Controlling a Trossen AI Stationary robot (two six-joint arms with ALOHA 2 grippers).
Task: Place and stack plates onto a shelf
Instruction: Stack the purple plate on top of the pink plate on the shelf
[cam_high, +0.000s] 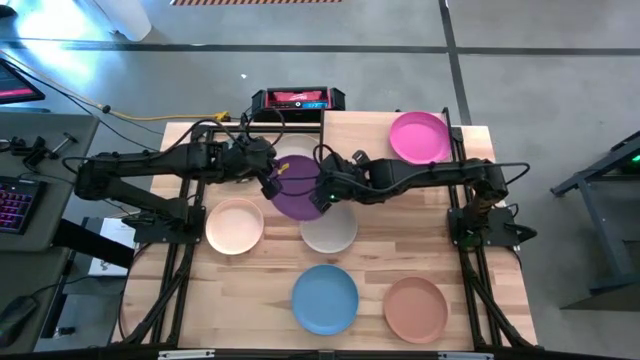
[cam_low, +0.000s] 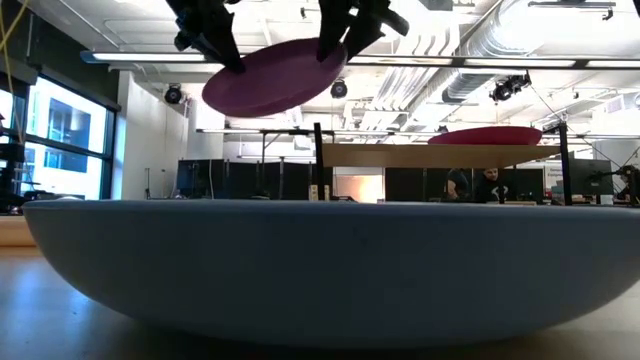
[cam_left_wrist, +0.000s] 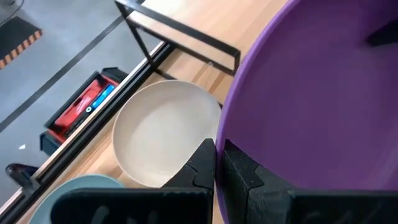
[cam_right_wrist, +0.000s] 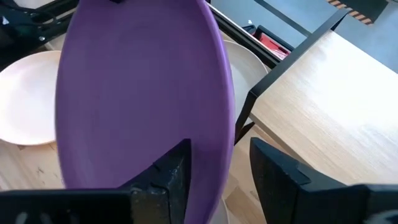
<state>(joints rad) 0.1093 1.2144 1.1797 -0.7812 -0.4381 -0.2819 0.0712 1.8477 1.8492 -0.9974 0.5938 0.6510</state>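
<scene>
The purple plate hangs in the air above the table's middle, over the grey plate. My left gripper is shut on the plate's left rim. My right gripper is open at the opposite rim, with one finger over the plate's inside and the other outside it. The magenta plate lies flat on the shelf. The cream-white plate lies on the table beside the shelf. A bit of the teal plate shows in the left wrist view. My left gripper pinches the purple plate's rim on the side toward the table's left, one finger on each face. It reaches in from the left. The plate is lifted clear and tilted, its left edge lower than its right. My right gripper straddles the rim with a wide gap; I cannot tell whether a finger touches it.
The peach-pink plate, blue plate and terracotta plate lie flat on the tabletop, nearer me. The blue plate fills the low view's foreground. A red and black box sits at the far edge. The shelf's left half is bare wood.
</scene>
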